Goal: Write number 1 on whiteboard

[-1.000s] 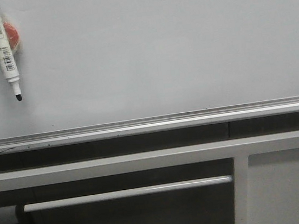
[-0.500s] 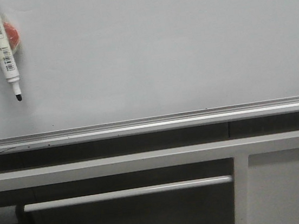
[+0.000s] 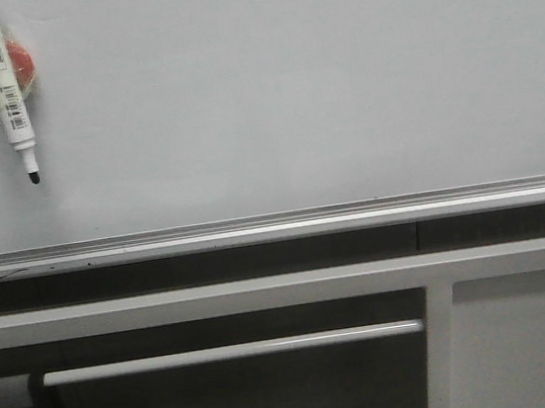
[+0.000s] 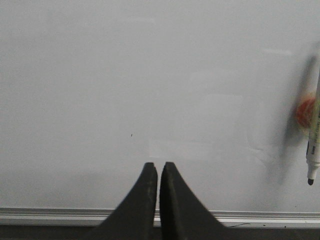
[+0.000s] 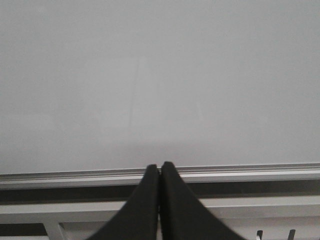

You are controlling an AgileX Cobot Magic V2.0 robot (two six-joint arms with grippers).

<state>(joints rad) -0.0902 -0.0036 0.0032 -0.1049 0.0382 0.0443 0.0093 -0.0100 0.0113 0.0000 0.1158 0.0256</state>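
Two pincers are showing in your wrist views, and both are sitting clenched with nothing between the fingers: the left pincer (image 4: 158, 166) is pointing at the whiteboard (image 3: 289, 92) just above its silver rail (image 3: 275, 226), and the right pincer (image 5: 159, 166) is pointing at the same rail further along, its tips lying over the board's lower edge. You are looking at a board that is carrying no stroke anywhere in the three views, so the number 1 is not yet showing on it. A white marker (image 3: 1, 83) is hanging against the board at the upper left of the front view, tilted slightly, its black tip (image 3: 34, 178) pointing down and its upper end running out of the picture. Just behind the marker's barrel a small red round thing (image 3: 22, 61) is sitting on the board; you cannot tell what it is. In the left wrist view the marker is lying well apart from the pincer, near the edge of the picture. Below the rail in the front view a white cabinet (image 3: 517, 333) is standing with a pale bar handle (image 3: 231, 351) running across a dark opening. Neither pincer is appearing in the front view.
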